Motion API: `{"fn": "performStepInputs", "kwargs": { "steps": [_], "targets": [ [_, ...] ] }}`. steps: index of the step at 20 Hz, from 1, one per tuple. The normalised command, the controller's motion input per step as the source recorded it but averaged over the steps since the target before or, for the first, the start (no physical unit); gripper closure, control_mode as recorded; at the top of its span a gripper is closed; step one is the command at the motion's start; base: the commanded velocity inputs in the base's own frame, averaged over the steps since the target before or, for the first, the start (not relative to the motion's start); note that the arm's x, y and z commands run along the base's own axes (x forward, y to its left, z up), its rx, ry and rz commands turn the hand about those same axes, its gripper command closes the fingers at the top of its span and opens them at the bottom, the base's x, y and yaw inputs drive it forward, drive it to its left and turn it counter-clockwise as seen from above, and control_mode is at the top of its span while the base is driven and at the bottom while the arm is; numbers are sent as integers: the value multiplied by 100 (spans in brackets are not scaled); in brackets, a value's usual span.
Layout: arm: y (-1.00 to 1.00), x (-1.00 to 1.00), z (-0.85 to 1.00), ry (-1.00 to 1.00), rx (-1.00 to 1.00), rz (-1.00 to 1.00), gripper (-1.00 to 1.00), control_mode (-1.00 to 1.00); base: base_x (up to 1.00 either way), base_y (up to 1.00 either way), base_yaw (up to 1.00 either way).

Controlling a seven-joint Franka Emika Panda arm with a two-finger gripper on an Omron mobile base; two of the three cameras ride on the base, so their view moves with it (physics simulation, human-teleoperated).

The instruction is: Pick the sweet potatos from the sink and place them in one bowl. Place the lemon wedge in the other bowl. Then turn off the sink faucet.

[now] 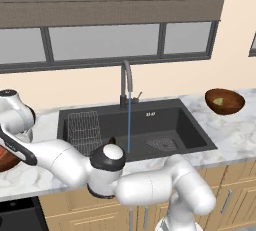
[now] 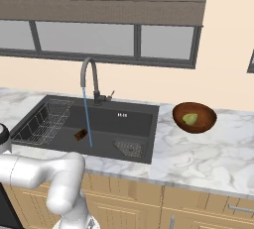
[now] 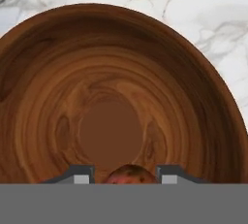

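Note:
In the hand view my gripper [image 3: 127, 174] hangs over the hollow of a reddish-brown wooden bowl [image 3: 111, 97]. It is shut on an orange-red sweet potato [image 3: 130, 174], which shows between the fingertips [image 3: 80, 175]. The same bowl [image 1: 5, 159] peeks out at the far left of the counter, under my arm. A dark brown sweet potato [image 2: 81, 134] lies in the black sink [image 2: 124, 121], beside the water stream. The other bowl [image 2: 208, 119] stands right of the sink with the lemon wedge [image 2: 189, 119] inside. Water runs from the grey gooseneck sink faucet [image 1: 125, 82].
A wire rack [image 1: 84, 131] fills the left part of the sink [image 1: 165, 120], and a square drain grate [image 1: 162, 144] lies at its right. Marble counter [image 2: 198, 158] surrounds the basin. A window and wall rise behind the faucet [image 2: 89, 79].

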Motion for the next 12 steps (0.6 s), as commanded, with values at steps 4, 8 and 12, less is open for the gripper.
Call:
{"fn": "performStepInputs", "kwargs": {
  "steps": [4,8,12],
  "targets": [
    [0,11,0,0,0,0,-100,-100,0,0,0],
    [-1,7,1,0,0,0,-100,-100,0,0,0],
    [-23,0,32,-1,3,0,-100,-100,0,0,0]
  ]
}}
